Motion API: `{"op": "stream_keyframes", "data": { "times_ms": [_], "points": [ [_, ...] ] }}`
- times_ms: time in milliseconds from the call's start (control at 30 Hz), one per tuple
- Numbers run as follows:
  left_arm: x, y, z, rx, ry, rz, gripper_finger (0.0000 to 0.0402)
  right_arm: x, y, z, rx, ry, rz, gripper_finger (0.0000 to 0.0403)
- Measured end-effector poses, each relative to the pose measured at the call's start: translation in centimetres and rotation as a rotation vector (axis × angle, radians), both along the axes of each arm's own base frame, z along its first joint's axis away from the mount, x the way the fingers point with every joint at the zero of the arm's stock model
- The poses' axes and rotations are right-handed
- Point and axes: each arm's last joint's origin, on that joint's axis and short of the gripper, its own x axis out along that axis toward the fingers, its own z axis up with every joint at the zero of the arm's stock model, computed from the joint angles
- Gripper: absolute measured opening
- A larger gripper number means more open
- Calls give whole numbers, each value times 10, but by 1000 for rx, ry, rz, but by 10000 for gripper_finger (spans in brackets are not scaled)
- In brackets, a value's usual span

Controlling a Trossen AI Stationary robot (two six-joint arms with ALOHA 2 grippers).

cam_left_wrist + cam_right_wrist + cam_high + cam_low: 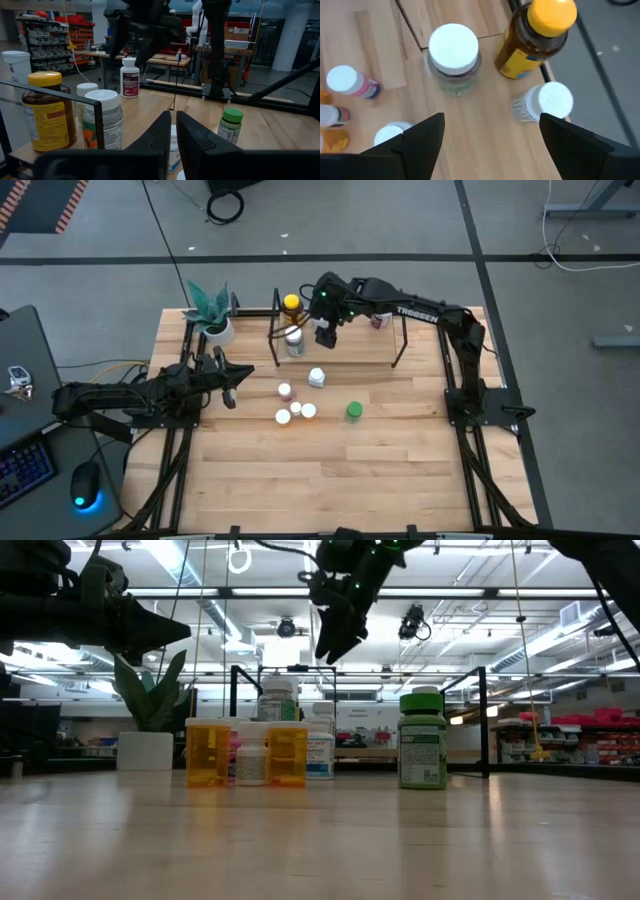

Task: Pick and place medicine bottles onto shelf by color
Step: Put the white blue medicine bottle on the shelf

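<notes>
The shelf [352,348] stands at the table's far side. On its left end are a yellow-capped amber bottle [291,304], a white-capped clear bottle [294,340] and a white bottle [545,102]. A pinkish one [378,320] is at its right end. My right gripper [325,335] hangs open over the shelf, right of the clear bottle [454,50], holding nothing. Several white-capped bottles [296,408] and a green bottle [354,411] stand on the table before the shelf. My left gripper [232,377] is shut, above the table to their left.
A white pot with a green plant [212,315] sits at the shelf's left end. The shelf's black uprights [485,720] and rail [97,115] border the bottles on it. Bare wood lies near the table's near edge [340,490].
</notes>
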Motion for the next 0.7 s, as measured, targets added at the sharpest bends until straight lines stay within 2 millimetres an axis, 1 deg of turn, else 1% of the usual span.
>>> {"op": "stream_keyframes", "data": {
  "times_ms": [100, 467, 700],
  "points": [
    [0, 0, 0, 0, 0, 0, 40, 4, 12, 3, -40, 2, 10, 334],
    [0, 0, 0, 0, 0, 0, 30, 15, 52, 5, -44, -3, 109, 333],
    [0, 0, 0, 0, 0, 1, 39, 21, 72, 4, -35, -11, 147, 333]
  ]
}}
